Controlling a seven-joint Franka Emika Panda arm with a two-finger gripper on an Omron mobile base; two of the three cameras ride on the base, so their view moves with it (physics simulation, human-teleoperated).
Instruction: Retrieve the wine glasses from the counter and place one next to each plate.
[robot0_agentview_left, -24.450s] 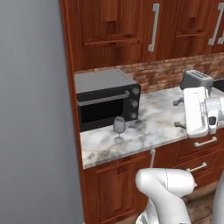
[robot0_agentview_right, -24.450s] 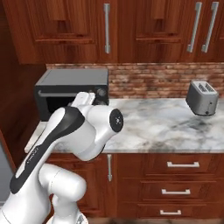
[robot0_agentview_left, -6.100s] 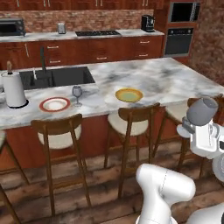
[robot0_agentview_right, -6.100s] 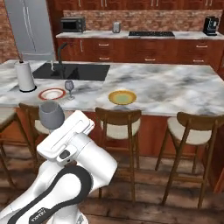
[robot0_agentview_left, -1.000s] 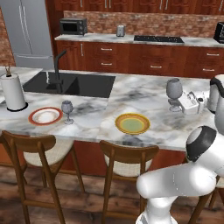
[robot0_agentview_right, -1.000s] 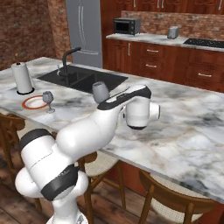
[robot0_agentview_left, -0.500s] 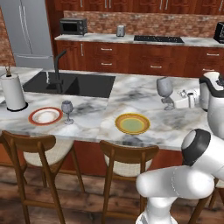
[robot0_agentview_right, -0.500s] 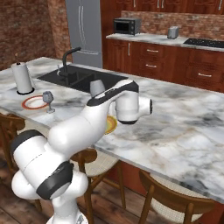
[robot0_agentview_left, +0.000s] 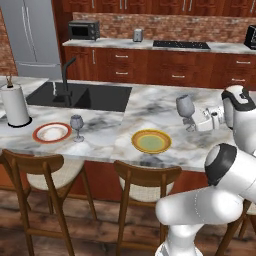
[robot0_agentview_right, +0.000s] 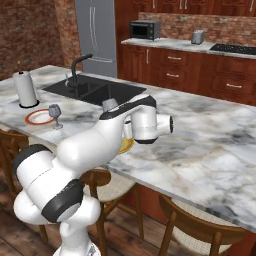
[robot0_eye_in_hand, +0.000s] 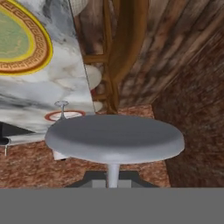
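Glossy marbled stone island top (robot0_agentview_left: 150, 107), matt greyish wine glass (robot0_agentview_left: 185, 106), wooden chairs (robot0_agentview_left: 142, 176)

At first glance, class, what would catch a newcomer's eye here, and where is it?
The white arm's gripper holds a wine glass by its stem above the marble island, right of the yellow plate. A second glass stands beside the orange-red plate, near the paper towel roll.

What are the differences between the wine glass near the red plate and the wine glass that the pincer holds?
The wine glass by the red plate stands upright on the island, free of the pincer; the held wine glass hangs tilted above the marble, to the right of the yellow plate. The first already sits beside its plate; the second is not yet set down. Both are clear, greyish and stemmed.
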